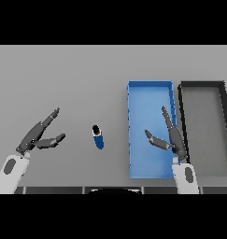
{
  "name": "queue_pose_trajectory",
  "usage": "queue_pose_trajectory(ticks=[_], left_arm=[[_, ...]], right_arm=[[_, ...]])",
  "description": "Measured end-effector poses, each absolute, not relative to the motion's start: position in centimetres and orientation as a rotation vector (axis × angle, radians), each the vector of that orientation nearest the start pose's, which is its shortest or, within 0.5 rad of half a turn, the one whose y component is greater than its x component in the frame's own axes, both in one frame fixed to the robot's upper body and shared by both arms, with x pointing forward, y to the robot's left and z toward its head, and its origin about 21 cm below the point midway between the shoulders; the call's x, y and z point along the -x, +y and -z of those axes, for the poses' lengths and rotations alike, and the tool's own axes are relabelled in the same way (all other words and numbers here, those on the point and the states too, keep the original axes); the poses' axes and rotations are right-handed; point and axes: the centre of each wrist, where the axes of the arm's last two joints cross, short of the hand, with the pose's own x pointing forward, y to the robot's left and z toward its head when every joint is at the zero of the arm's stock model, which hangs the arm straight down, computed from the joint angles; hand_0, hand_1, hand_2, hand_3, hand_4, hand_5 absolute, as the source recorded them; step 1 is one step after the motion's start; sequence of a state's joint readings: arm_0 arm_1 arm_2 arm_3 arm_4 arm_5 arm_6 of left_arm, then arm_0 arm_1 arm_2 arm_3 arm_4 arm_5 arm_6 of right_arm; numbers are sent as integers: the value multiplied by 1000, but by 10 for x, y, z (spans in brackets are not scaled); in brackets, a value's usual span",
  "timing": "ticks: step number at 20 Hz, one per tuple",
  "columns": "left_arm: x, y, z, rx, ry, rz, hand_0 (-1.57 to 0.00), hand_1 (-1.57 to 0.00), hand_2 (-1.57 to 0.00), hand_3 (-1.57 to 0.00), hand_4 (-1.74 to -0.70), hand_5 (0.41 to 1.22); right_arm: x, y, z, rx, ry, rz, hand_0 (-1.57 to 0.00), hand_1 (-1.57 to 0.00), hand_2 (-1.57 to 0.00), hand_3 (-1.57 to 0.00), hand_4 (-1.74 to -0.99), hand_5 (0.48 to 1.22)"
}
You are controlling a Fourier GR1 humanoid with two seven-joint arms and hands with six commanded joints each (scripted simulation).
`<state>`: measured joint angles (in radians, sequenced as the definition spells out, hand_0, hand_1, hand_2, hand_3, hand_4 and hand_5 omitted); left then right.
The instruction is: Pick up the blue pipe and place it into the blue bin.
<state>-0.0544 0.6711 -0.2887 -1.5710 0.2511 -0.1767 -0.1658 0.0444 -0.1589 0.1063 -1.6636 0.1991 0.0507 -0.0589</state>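
Two hands are in view and neither holds anything, so you have the whole pick ahead of you. Your left hand (40, 135) sits at the left of the table (87, 74), fingers straight and spread with the thumb angled out toward the centre, well apart from the blue pipe (98, 137). The pipe stands or leans on the bare table between your two hands, its dark open end showing at the top, just to the left of the blue bin (150, 88) but not touching it. Your right hand (171, 137) hovers over the right side of that bin, fingers straight and the thumb spread to the left, also empty. Beside the blue bin on its right is a dark bin (203, 86), close alongside. Your main risk, judging from this layout, is knocking the pipe: it is small and looks narrow at the base, so a hand arriving from the side with straight fingers could tip or roll it away before you close on it. If you reach with your right hand, crossing the bin's left wall could clip it. At release, drifting too far right could drop the pipe into the dark bin instead.
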Motion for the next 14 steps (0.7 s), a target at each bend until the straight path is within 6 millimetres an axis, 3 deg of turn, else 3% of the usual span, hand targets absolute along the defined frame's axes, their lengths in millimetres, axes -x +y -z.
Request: queue_pose_trajectory(ticks=[2, 7, 14], left_arm=[[-244, 301, -51, 126, -1513, 753, 1, 1, 1, 1, -1005, 530], [-229, 265, -45, 178, -1374, 872, 1, 1, 1, 1, -1075, 472], [-234, 224, -26, 265, -1415, 934, 1, 1, 1, 1, -1149, 486]], right_arm=[[-238, -243, -19, 140, -1647, -398, 1, 1, 1, 1, -1214, 581], [-237, -241, -20, 125, -1660, -393, 1, 1, 1, 1, -1219, 572], [-236, -236, -19, 121, -1643, -385, 1, 1, 1, 1, -1211, 560]])
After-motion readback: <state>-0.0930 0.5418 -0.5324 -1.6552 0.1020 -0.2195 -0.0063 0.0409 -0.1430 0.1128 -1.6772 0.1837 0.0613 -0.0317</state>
